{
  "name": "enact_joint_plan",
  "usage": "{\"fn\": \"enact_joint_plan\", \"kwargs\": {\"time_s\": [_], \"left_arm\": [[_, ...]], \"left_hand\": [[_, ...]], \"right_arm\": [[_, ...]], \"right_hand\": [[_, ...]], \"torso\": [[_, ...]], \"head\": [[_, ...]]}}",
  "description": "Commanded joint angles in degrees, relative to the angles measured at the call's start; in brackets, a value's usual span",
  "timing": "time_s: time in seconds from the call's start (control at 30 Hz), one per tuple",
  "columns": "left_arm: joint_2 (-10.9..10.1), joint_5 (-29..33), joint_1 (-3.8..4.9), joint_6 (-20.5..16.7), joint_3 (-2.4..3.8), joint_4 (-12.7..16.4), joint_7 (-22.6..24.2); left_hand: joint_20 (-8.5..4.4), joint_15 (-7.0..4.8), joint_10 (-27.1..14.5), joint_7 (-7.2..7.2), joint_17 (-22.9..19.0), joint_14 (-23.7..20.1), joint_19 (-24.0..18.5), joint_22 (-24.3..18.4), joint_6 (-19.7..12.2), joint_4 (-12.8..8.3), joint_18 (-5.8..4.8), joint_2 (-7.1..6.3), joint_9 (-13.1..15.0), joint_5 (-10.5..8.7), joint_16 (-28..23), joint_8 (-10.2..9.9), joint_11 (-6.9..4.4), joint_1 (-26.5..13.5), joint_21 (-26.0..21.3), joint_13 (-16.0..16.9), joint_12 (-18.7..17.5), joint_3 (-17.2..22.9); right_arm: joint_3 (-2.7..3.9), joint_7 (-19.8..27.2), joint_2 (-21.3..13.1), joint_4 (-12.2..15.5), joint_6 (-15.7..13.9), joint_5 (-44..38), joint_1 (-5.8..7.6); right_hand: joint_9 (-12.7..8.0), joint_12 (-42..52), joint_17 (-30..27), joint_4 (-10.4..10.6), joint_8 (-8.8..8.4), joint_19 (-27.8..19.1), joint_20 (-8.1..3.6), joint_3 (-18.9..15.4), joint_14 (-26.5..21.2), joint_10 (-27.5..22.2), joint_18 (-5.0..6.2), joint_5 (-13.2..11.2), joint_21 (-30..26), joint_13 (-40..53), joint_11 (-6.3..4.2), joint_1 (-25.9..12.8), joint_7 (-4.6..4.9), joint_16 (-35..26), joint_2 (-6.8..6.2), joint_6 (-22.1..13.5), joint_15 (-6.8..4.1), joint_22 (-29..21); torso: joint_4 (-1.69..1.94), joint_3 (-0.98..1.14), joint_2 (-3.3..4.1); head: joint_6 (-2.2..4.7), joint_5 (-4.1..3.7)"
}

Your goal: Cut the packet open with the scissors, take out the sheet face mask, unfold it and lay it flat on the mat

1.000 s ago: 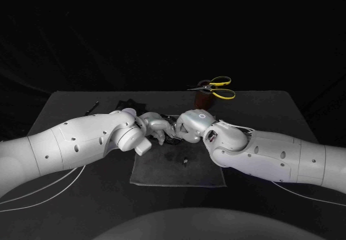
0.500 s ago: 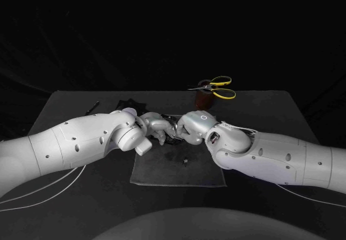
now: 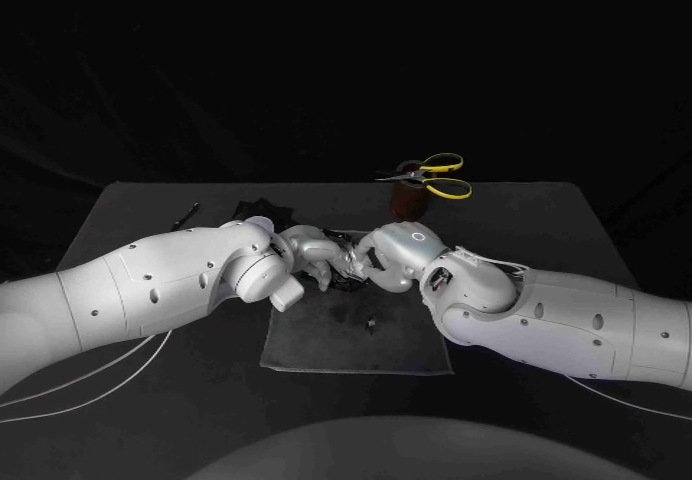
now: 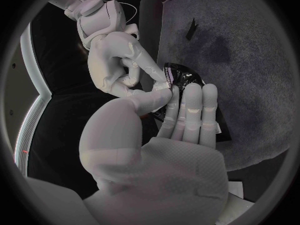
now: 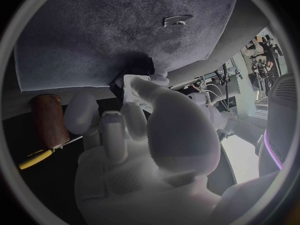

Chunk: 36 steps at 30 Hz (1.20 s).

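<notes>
Both hands meet over the far edge of the dark mat (image 3: 361,345). My left hand (image 3: 310,250) holds a dark glossy packet (image 4: 181,77) between its thumb and its flat fingers (image 4: 190,110). My right hand (image 3: 378,262) comes in from the other side and pinches the packet's near edge, seen in the left wrist view as the right hand (image 4: 119,60). In the head view the packet (image 3: 342,277) is mostly hidden between the hands. The yellow-handled scissors (image 3: 437,175) stand in a brown holder (image 3: 410,203) behind the mat. A white, crumpled sheet shows at my right hand's fingertips.
A small cut-off strip (image 3: 371,322) lies on the middle of the mat, also seen as the strip (image 5: 177,20). A thin dark item (image 3: 188,214) lies at the table's far left. The brown holder (image 5: 49,117) stands close beside my right hand (image 5: 144,115).
My right forearm has swung outward and its wrist has turned, while that hand stays at the packet. The left arm and the scissors have not moved.
</notes>
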Motion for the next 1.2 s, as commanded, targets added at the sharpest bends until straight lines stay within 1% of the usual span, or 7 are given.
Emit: {"fn": "enact_joint_plan", "kwargs": {"time_s": [0.03, 0.2, 0.43, 0.57, 0.8, 0.97, 1.2], "left_arm": [[0.1, 0.3, 0.01, 1.5, 0.00, 0.1, 0.0], [0.1, 0.4, 0.01, 1.8, 0.00, 0.2, 0.0], [0.2, 0.4, 0.01, 2.1, 0.00, 0.2, 0.0], [0.2, 0.4, 0.01, 2.3, 0.00, 0.2, 0.0], [0.3, 0.5, 0.01, 2.5, 0.00, 0.2, 0.1], [0.4, 0.5, 0.01, 2.5, 0.00, 0.3, 0.1], [0.4, 0.6, 0.01, 2.5, 0.00, 0.2, 0.2]], "left_hand": [[0.01, -0.35, 0.4, -0.52, -0.1, 0.2, -0.5, 0.0, 1.1, 0.0, 1.05, 0.42, 5.8, 0.26, 0.3, 1.4, 0.06, 0.0, 0.2, -0.1, -0.2, 0.4], [0.01, -0.35, 0.4, -0.52, -0.2, 0.2, -0.5, 0.1, 1.1, 0.0, 1.05, 0.43, 5.8, 0.26, 0.3, 1.4, 0.06, 0.0, 0.3, -0.1, -0.3, 0.5], [0.00, -0.35, 0.4, -0.51, -0.2, 0.2, -0.5, 0.1, 1.1, 0.0, 1.05, 0.43, 5.8, 0.26, 0.3, 1.4, 0.06, 0.0, 0.3, -0.1, -0.3, 0.5], [0.00, -0.35, 0.4, -0.51, -0.2, 0.2, -0.5, 0.1, 1.1, 0.0, 1.05, 0.43, 5.8, 0.26, 0.3, 1.4, 0.06, 0.0, 0.3, -0.1, -0.3, 0.5], [0.00, -0.36, 0.4, -0.51, -0.2, 0.2, -0.5, 0.1, 1.1, 0.0, 1.05, 0.44, 5.8, 0.26, 0.3, 1.4, 0.06, -0.1, 0.3, -0.1, -0.3, 0.5], [0.00, -0.36, 0.4, -0.51, -0.3, 0.2, -0.6, 0.1, 1.1, 0.0, 1.05, 0.45, 5.9, 0.26, 0.3, 1.4, 0.06, -0.1, 0.3, -0.2, -0.3, 0.6], [-0.01, -0.36, 0.4, -0.52, -0.3, 0.2, -0.6, 0.1, 1.1, 0.0, 1.05, 0.48, 5.9, 0.27, 0.3, 1.5, 0.06, -0.1, 0.4, -0.2, -0.3, 0.6]], "right_arm": [[0.05, -0.1, 0.2, -0.3, -3.7, 0.7, 0.00], [0.06, -0.2, 0.7, -0.9, -3.3, 0.8, 0.00], [0.06, -1.5, 1.8, -2.4, 0.7, 0.3, 0.01], [0.04, -2.2, 2.6, -3.4, 3.2, 0.2, 0.00], [0.01, -2.8, 3.9, -4.9, 5.5, -0.1, 0.00], [-0.01, -3.0, 4.5, -5.7, 6.7, -0.2, 0.00], [-0.05, -3.0, 5.0, -6.3, 8.2, -0.2, 0.00]], "right_hand": [[-0.6, -0.3, 9.2, 0.5, -1.36, 0.0, 0.76, -1.2, 4.6, -0.3, 0.45, 0.2, -0.3, 2.9, 0.76, -0.1, 0.76, -0.1, -1.16, -1.7, 0.76, -0.1], [-0.8, -0.4, 9.2, 0.8, -1.90, -0.1, 1.06, -1.8, 4.6, -0.4, 0.56, 0.2, -0.5, 2.8, 0.90, -0.1, 0.89, -0.1, -1.29, -2.1, 0.92, -0.2], [-1.2, -1.1, 8.8, 1.6, -2.82, -0.8, 1.58, -3.3, 4.5, -1.0, 0.93, 0.2, -1.7, 2.3, 1.13, -0.2, 1.07, -0.3, -1.65, -2.6, 1.17, -0.9], [-1.2, -1.1, 8.7, 2.3, -2.46, -1.0, 1.70, -4.4, 4.4, -1.2, 1.09, 0.2, -2.1, 2.2, 0.92, -0.1, 0.78, -0.4, -1.38, -1.0, 1.04, -1.1], [-1.2, -1.1, 8.7, 2.8, -2.28, -1.0, 1.67, -4.8, 4.4, -1.2, 1.14, 0.2, -2.2, 2.2, 0.79, 0.1, 0.62, -0.4, -0.99, -0.1, 0.95, -1.1], [-1.2, -0.8, 8.9, 3.3, -1.94, -1.0, 1.58, -5.2, 4.5, -1.2, 1.14, 0.2, -2.3, 2.3, 0.59, 0.3, 0.38, -0.3, -0.63, 1.2, 0.79, -1.1], [-1.2, -0.6, 9.1, 3.9, -1.43, -0.9, 1.39, -5.7, 4.5, -1.1, 1.13, 0.2, -2.3, 2.3, 0.25, 0.4, -0.04, -0.2, -0.39, 3.0, 0.53, -1.0]], "torso": [[0.05, -0.05, 0.03], [0.09, -0.06, 0.04], [0.08, -0.09, 0.04], [0.04, -0.06, 0.03], [0.08, -0.01, 0.03], [0.03, -0.05, 0.01], [0.05, -0.02, 0.04]], "head": [[0.08, -0.07], [0.01, -0.06], [-0.04, -0.03], [-0.12, -0.01], [-0.22, -0.05], [-0.24, -0.12], [-0.30, -0.12]]}}
